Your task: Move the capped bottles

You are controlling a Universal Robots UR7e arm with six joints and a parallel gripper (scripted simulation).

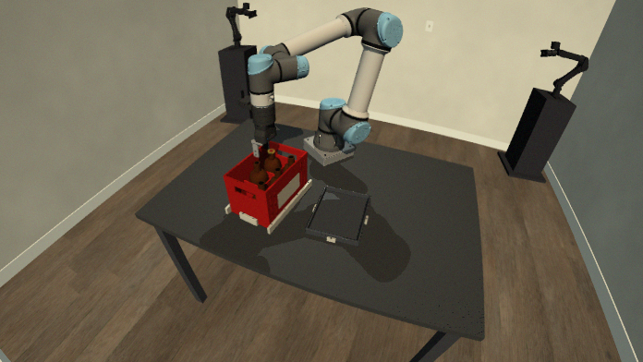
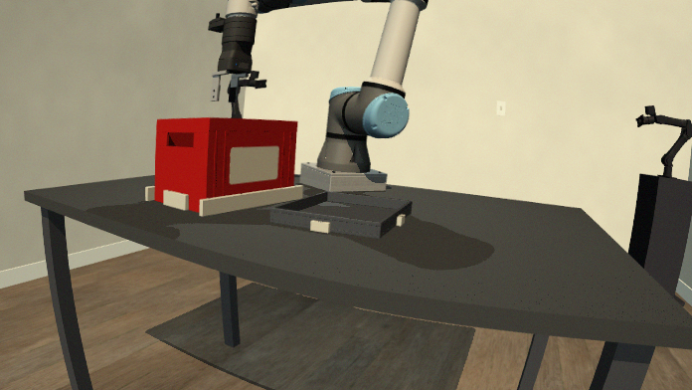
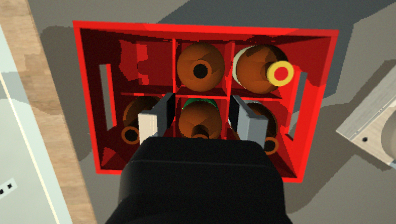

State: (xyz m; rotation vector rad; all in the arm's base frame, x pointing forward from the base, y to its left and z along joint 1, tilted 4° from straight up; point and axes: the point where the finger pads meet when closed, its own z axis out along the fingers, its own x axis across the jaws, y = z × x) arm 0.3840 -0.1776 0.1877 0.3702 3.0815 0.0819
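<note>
I see gripper (image 3: pixel 201 119) above red crate (image 3: pixel 90 120) | jaws spread, holding nothing | green-labelled brown bottle (image 3: pixel 200 117) centred between fingers, near-edge middle cell

The red crate (image 2: pixel 226 156) stands on the dark counter (image 2: pixel 447 259), pale blocks against its foot. Above its back edge hangs the claw (image 2: pixel 232 94), fingers spread wide with nothing gripped between them. Just beside the crate, in front of the robot's base (image 2: pixel 344 177), lies a low dark tray (image 2: pixel 343 215). Past the crate, a camera stand (image 2: pixel 661 226).
</note>
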